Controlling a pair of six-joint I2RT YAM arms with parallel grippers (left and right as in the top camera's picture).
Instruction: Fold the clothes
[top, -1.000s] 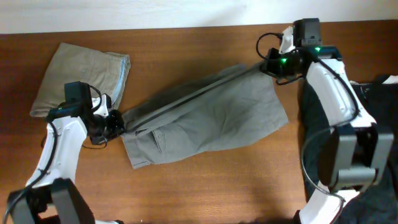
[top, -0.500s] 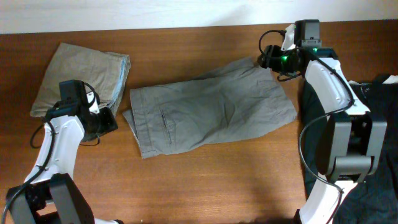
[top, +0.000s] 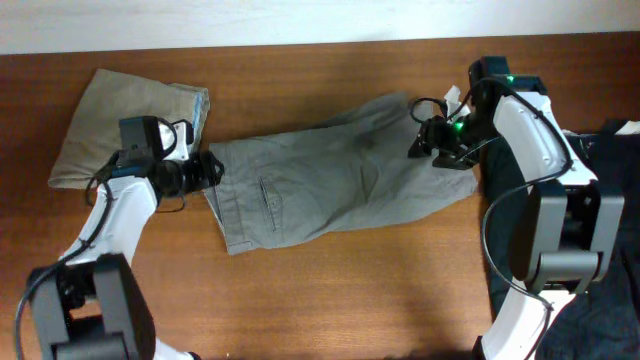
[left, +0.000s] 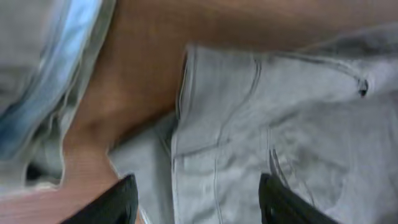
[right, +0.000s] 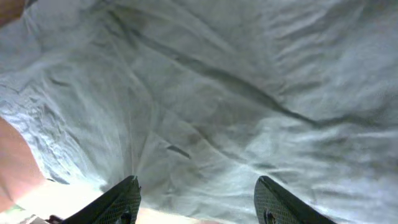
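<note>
Since a second earlier, when they hung stretched in a taut line between the two arms, the grey shorts (top: 340, 190) had been let down and lay spread across the middle of the tabletop (top: 350, 300), waistband (top: 214, 190) to the left and leg hems to the right. Both arms had come back in over the cloth. The left end effector (top: 207, 170) sat at the waistband edge, its fingers (left: 124, 198) standing apart with only fabric beneath and nothing pinched between them. The right end effector (top: 428, 142) hung over the upper right leg, likewise spread wide above wrinkled cloth, gripping nothing. Judging by this, the stretch had served to pull the garment straight before it was laid down, and each arm was placed at its own end so that a fresh hold could be taken for the fold. The shorts lay slightly askew, the right end higher in the overhead view. Folded khaki shorts (top: 125, 120) rested just beside the left arm, apart from the grey pair, probably parked there out of the working area.
</note>
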